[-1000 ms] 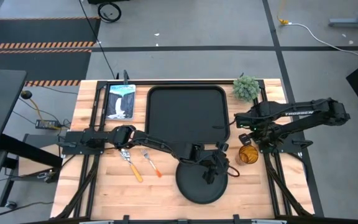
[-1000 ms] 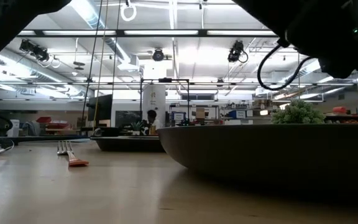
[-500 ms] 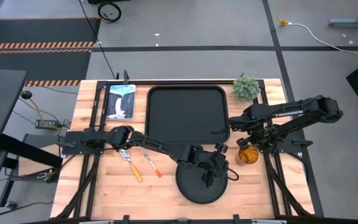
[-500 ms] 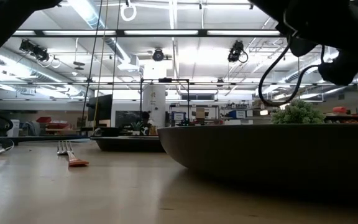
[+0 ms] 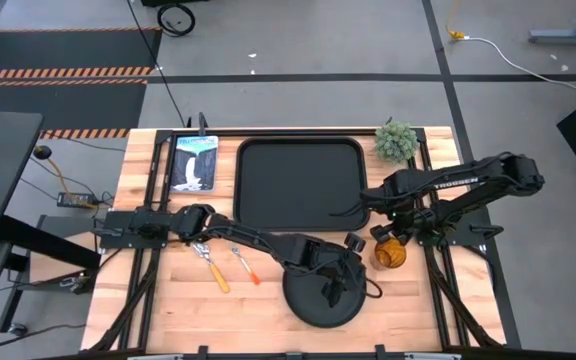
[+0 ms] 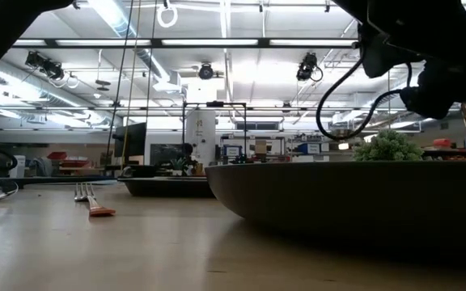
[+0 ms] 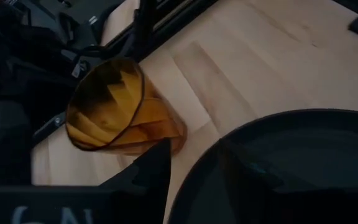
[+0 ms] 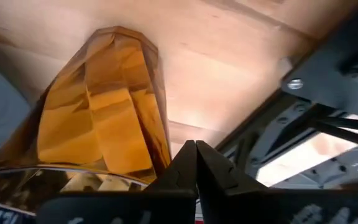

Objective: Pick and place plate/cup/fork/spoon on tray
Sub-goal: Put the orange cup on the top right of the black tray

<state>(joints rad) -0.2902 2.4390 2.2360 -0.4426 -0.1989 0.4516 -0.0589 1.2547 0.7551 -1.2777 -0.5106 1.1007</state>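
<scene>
The round black plate (image 5: 320, 293) lies on the wooden table near the front edge. My left gripper (image 5: 335, 278) is open over the plate's far right rim (image 7: 229, 142), one finger outside it and one over the plate. The amber cup (image 5: 388, 253) is right of the plate and tilted; it also shows in the left wrist view (image 7: 114, 112). My right gripper (image 5: 381, 238) is shut on the cup. The fork (image 5: 244, 262) and the spoon (image 5: 211, 268) lie on the table at the left. The black tray (image 5: 303, 185) lies at the far middle. My right gripper holds the cup at its rim (image 8: 157, 169), coming from the table's far right and slanting down. The fingers (image 8: 179, 171) hide the exact place of contact. The cup is tilted, mouth toward the gripper; I cannot tell whether its base (image 7: 176, 132) is off the table.
A small green plant (image 5: 396, 140) stands at the tray's far right corner. A blue-and-white card (image 5: 194, 163) lies left of the tray. Bare wood lies between the cutlery and the plate. The room beyond the table shows in the low view.
My right gripper has gone toward the table's left with the cup, which now stands nearer the plate. My left gripper has drawn back a little toward the table's near edge over the plate; the plate has stayed in place.
</scene>
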